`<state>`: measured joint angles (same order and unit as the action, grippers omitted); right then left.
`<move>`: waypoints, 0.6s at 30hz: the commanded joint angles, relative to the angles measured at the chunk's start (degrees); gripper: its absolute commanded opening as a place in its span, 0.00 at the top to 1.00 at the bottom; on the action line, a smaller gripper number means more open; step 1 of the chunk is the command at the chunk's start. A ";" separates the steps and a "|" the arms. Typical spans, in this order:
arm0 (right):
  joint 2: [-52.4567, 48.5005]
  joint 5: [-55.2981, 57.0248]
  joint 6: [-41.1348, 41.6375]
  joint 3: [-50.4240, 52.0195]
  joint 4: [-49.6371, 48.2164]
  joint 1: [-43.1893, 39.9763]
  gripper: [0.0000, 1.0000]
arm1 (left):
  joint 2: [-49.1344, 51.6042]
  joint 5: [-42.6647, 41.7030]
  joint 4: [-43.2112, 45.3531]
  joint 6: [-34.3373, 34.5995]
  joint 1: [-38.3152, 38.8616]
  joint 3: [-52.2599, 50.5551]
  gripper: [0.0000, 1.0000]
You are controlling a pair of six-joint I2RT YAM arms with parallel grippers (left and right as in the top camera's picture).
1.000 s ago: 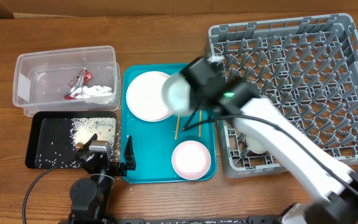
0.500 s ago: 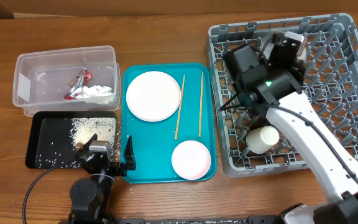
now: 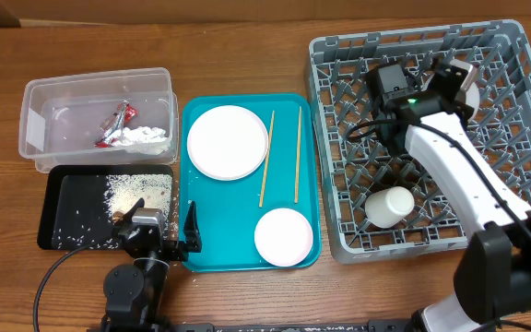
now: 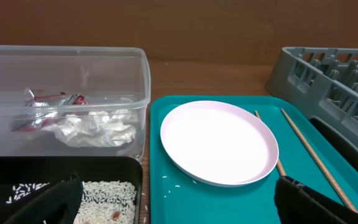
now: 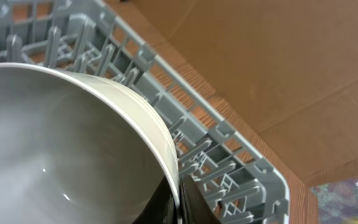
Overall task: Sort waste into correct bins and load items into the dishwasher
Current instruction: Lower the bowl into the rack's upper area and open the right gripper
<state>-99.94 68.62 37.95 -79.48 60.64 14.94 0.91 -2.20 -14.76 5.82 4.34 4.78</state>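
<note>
My right gripper [image 3: 452,81] is shut on the rim of a white bowl [image 5: 61,143] and holds it over the back of the grey dish rack [image 3: 524,138]; the bowl also shows in the overhead view [image 3: 464,76]. A white cup [image 3: 390,205] lies in the rack's front. On the teal tray [image 3: 212,242] are a white plate [image 3: 227,141], two chopsticks [image 3: 265,159] and a pale pink bowl [image 3: 284,236]. My left gripper [image 3: 159,235] is open and empty at the tray's front left corner. The clear tub [image 3: 35,97] holds the wrapper [image 3: 118,123] and tissue [image 3: 146,136]. The black tray [image 3: 63,198] holds rice [image 3: 132,191].
The wooden table's front edge runs just below the left arm base. In the left wrist view the plate [image 4: 219,143], the tub [image 4: 67,93] and the rack's corner [image 4: 328,74] lie ahead. A few rice grains [image 4: 166,176] lie on the teal tray.
My right arm has carried the white bowl from over the teal tray rightward to over the rack's back. The left arm has not moved.
</note>
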 commanded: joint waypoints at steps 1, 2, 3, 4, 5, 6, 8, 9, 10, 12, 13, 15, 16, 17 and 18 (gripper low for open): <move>-2.58 -0.83 0.83 0.31 -0.31 0.94 0.96 | -0.63 -0.35 0.24 0.59 -0.57 -0.35 0.00; -3.28 -0.81 0.83 0.33 -0.28 1.11 0.96 | -0.63 -0.35 0.24 0.59 -0.57 -0.35 0.00; -4.02 -0.76 0.79 0.35 -0.28 1.18 0.96 | -0.63 -0.35 0.24 0.59 -0.57 -0.35 0.00; -4.63 -0.74 0.37 0.35 -0.28 1.18 0.96 | -0.63 -0.33 0.24 0.59 -0.57 -0.35 0.00; -5.68 0.31 -0.44 0.35 -0.35 1.18 0.96 | -0.63 -0.35 0.24 0.59 -0.57 -0.35 0.00; -6.01 1.14 -0.46 0.35 -0.35 1.18 0.96 | -0.63 -0.33 0.24 0.59 -0.57 -0.35 0.00; -6.27 1.55 -0.44 0.35 -0.44 1.29 0.96 | -0.63 -0.35 0.24 0.59 -0.57 -0.35 0.00; -6.27 1.27 -0.44 0.35 -0.31 1.49 0.96 | -0.63 -0.35 0.24 0.59 -0.57 -0.35 0.00; -6.27 1.03 -0.46 0.35 -0.20 1.81 0.96 | -0.63 -0.35 0.24 0.59 -0.57 -0.35 0.00; -6.27 0.92 -0.46 0.35 0.35 2.86 0.96 | -0.63 -0.35 0.24 0.59 -0.57 -0.35 0.00; -6.27 0.96 -0.46 0.35 0.55 3.52 0.96 | -0.63 -0.35 0.24 0.59 -0.57 -0.35 0.00; -6.27 1.90 -0.44 0.35 0.72 4.79 0.96 | -0.63 -0.33 0.24 0.59 -0.57 -0.35 0.00; -6.27 2.97 -0.46 0.35 0.72 5.46 0.96 | -0.63 -0.33 0.24 0.59 -0.57 -0.35 0.00; -6.27 3.82 -0.44 0.35 0.72 5.92 0.96 | -0.63 -0.35 0.24 0.59 -0.57 -0.35 0.00; -6.27 4.39 -0.46 0.35 0.72 6.40 0.96 | -0.63 -0.33 0.24 0.59 -0.57 -0.35 0.00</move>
<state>-105.49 70.08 37.45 -79.42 61.41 19.31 0.91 -2.20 -14.76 5.82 4.34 4.78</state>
